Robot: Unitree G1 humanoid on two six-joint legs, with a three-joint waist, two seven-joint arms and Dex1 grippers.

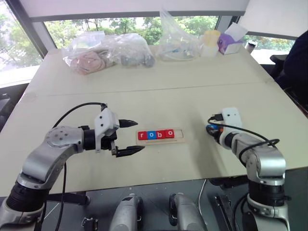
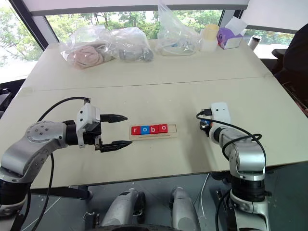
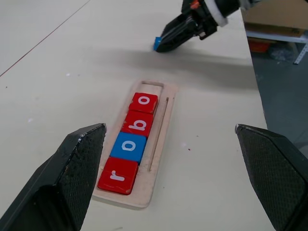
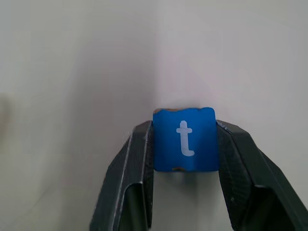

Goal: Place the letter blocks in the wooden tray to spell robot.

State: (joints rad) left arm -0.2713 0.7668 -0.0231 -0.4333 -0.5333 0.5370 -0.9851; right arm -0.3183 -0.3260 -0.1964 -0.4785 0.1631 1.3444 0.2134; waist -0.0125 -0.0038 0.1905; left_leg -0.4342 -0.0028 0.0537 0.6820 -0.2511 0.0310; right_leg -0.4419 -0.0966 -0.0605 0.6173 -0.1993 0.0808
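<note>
- Right wrist view: the right gripper (image 4: 184,144) has its two black fingers (image 4: 132,173) pressed against opposite sides of a blue t block (image 4: 184,139), white letter facing the camera, with the pale bench (image 4: 72,72) behind it.
- Left wrist view: the same blue block (image 3: 157,44) shows at the tip of the right gripper, low over the bench, well apart from the far end of the tray.
- Head views: the tray (image 1: 160,141) lies on the bench between the two arms, long side across the robot's front.
- Four blocks sit in it side by side, touching: red r (image 3: 117,175), blue o (image 3: 128,146), red b (image 3: 138,123), red o (image 3: 144,102).
- The slot past the second o, at the tray's right end, holds no block; bare wood shows there.
- The left gripper (image 1: 131,136) hangs just left of the tray, pointing toward it, fingers (image 3: 72,168) spread wide with nothing between them.
- The right gripper (image 1: 212,129) sits right of the tray, near it but not touching.
- Along the far edge of the bench lie clear plastic bags (image 1: 108,50), a pale-yellow cup (image 1: 211,41) and a purple box (image 1: 230,42).
</note>
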